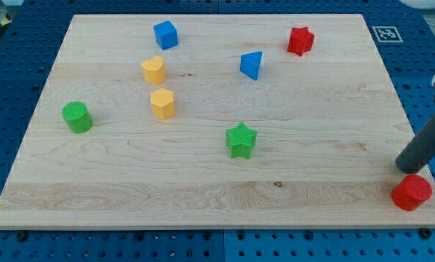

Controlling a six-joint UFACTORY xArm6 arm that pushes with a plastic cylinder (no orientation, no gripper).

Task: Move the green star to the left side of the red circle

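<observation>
The arm's tip [402, 168] holds nothing (it is a bare rod), rests just beside the red circle [412, 192] at the near right, and the green star [241, 140] lies well apart to its left.

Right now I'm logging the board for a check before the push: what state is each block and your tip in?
green star: flat on the board, centre, untouched
red circle: at the view's bottom right corner, near the edge
my tip: just above-left of the red circle, close to it; contact cannot be told
red star: top right, alone
blue cube: top
blue triangle: top centre
two yellow blocks: left, apart
green cylinder: far left
</observation>
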